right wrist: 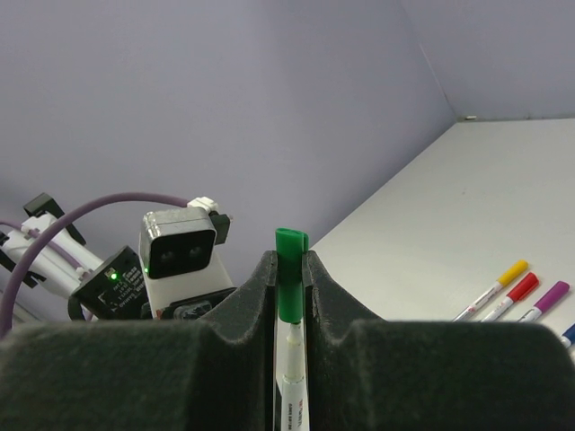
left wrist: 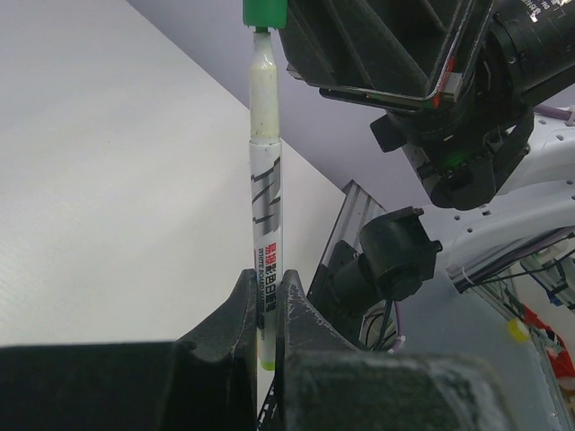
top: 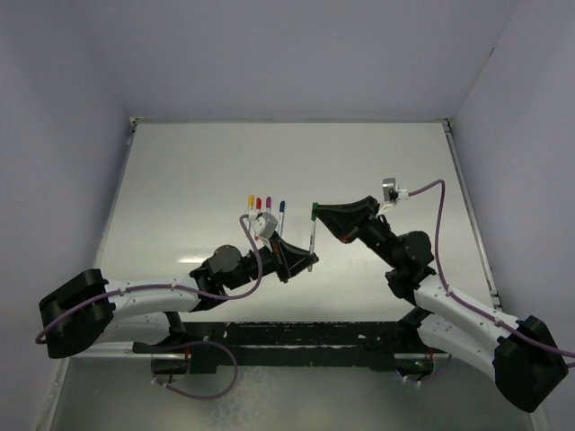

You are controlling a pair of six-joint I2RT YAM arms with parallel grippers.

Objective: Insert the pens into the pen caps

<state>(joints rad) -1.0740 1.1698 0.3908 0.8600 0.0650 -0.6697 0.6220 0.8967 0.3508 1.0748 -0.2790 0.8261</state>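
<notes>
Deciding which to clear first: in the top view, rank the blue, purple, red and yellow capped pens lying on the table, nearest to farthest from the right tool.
From the right tool:
1. Blue-capped white marker pen, rightmost of the row.
2. Purple-capped pen, next left.
3. Red-capped pen, left again.
4. Yellow-capped pen, leftmost.

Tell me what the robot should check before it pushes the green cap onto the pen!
1. Left claw shut on the pen: ok.
2. Right claw shut on the green cap: ok.
3. Pen tip lined up with the cap's mouth: ok, they meet.
4. Cap pushed fully on: not ok, the pale neck shows bare.
5. Four other pens out of the way: ok, lying apart on the table.
</notes>
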